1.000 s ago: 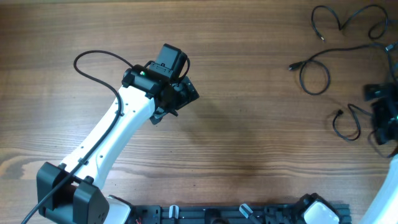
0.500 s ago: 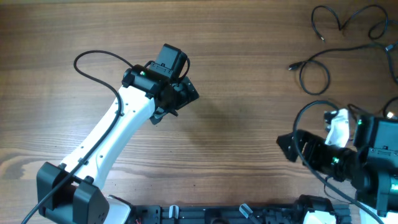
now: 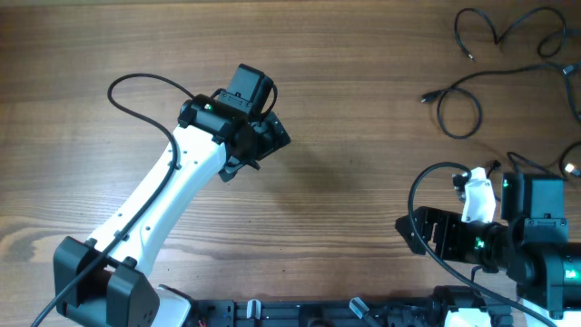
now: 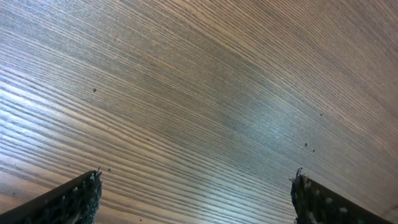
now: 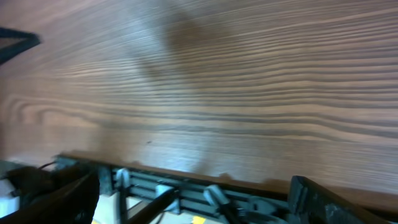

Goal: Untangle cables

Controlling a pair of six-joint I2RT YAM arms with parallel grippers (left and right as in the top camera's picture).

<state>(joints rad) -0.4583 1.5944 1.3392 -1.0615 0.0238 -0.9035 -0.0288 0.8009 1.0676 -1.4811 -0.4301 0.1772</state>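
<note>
The right tool (image 3: 408,234), spread wide, has swung left, clear of the thin black cables (image 3: 458,102); the left tool (image 3: 270,134) stays spread.

Centre: bare bench (image 3: 363,173) between both arms, a wide passage.
Upper left: bare wood, free.
Lower left: left arm (image 3: 172,191) lies diagonally across, its cord loop (image 3: 136,86) arching beside it.
Upper right: cables (image 3: 463,100) spread in loose loops.
Lower right: right arm (image 3: 508,245) fills the corner.
Bottom edge: rail (image 3: 318,313).
</note>
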